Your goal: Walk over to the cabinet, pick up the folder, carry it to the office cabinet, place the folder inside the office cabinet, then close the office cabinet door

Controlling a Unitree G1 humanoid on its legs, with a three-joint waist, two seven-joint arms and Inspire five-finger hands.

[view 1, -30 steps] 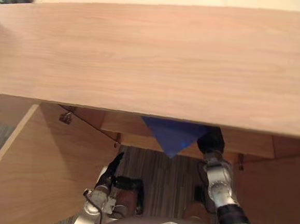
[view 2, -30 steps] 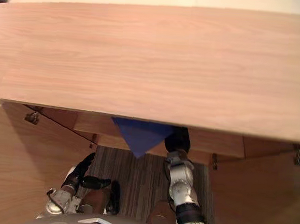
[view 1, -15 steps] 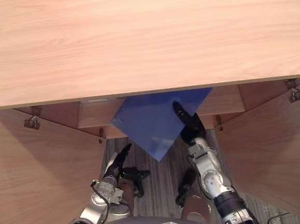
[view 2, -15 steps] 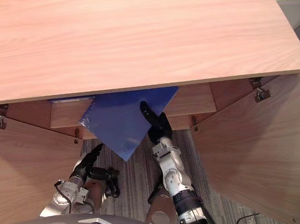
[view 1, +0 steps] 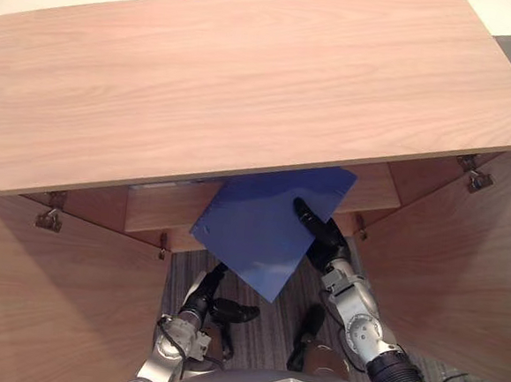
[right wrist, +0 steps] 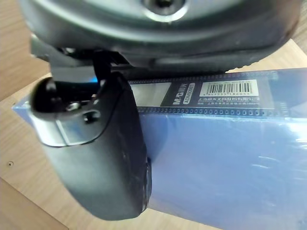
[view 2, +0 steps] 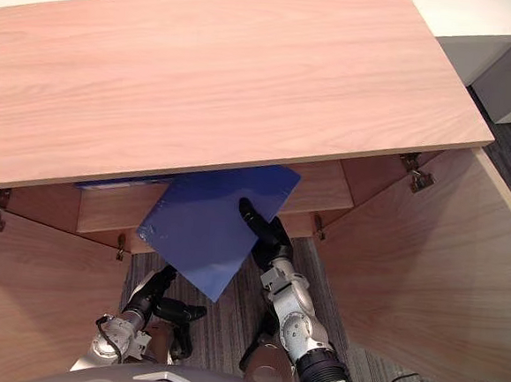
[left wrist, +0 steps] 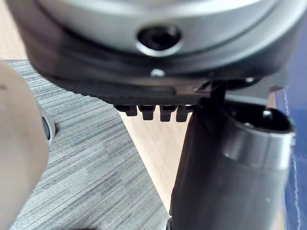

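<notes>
Wooden cabinet top (view 2: 212, 72) spans most of both eye views, seen from above. Below it both cabinet doors stand swung open: left door (view 2: 25, 306) on the robot's left, right door (view 2: 427, 266) on its right. Grey striped carpet floor (view 2: 227, 322) shows between the doors. Inside the opening, a wooden shelf (view 2: 322, 187) runs under the cabinet top.

Blue folder (view 2: 204, 227) sits at the cabinet's open front. Its far edge is tucked under the cabinet top, over the shelf, and its near corner sticks out past the shelf edge, over the floor, pointing toward the robot. Cannot tell how much of its weight rests on the shelf. In the right wrist view the folder has wood beside and beyond it, and a barcode label (right wrist: 229, 87) sits near one edge.

Right hand (view 2: 267, 236) is at the folder's right side, clamped on it. The thumb lies flat on the folder's upper face, and the fingers underneath are hidden.

Left hand (view 2: 153, 291) is low, over the floor, just below the folder's near corner and not touching it. Its fingers are loose and apart, pointing toward the cabinet, with the thumb out to the side, holding nothing.

A metal hinge (view 2: 418, 177) shows at the right door's top and another hinge (view 1: 48, 221) at the left door's.
</notes>
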